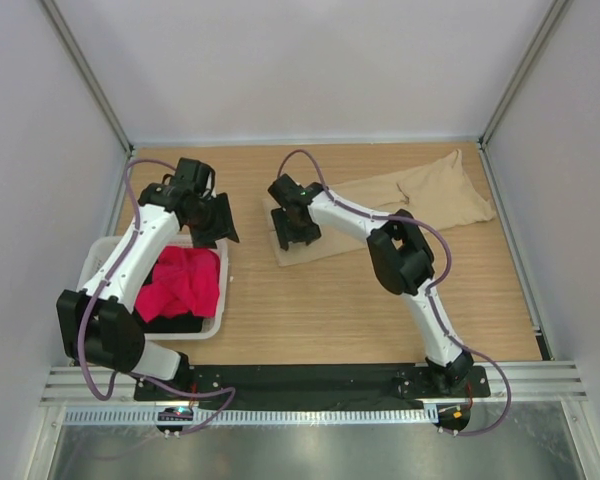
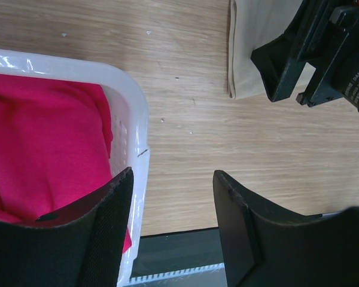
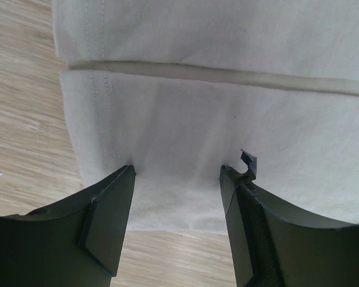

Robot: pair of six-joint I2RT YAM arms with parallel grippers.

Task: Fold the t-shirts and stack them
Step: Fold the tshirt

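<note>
Wood-grain table (image 1: pixel 330 310), enclosed by pale walls on the left, right and far sides.

Placement. The tan t-shirt (image 1: pixel 430 195) lies flat on the far half of the table, running from the centre out to the far right. Its left end shows a straight edge with one layer lying over another, so I judge that a fold has been made there and the shirt is not finished. The right gripper (image 1: pixel 293 228) sits over that left end, fingers spread and holding nothing. The hem corner lies between them, which suits taking the edge for a further fold. The left gripper (image 1: pixel 212 222) hangs above the far right corner of the white basket (image 1: pixel 222 300), also spread wide and empty, and is well placed to reach in. The red-pink t-shirt (image 1: pixel 185 280) lies bunched in the basket, unfolded. The black t-shirt (image 1: pixel 170 322) lies beneath it at the near side. No stack exists yet.

Not established. Whether the right fingertips touch the cloth or stand just above it cannot be told. The right arm hides part of the tan shirt's middle. No neck label can be seen, and the sleeves are hard to make out. Only a strip of the black shirt shows, so its lie is unknown.
</note>
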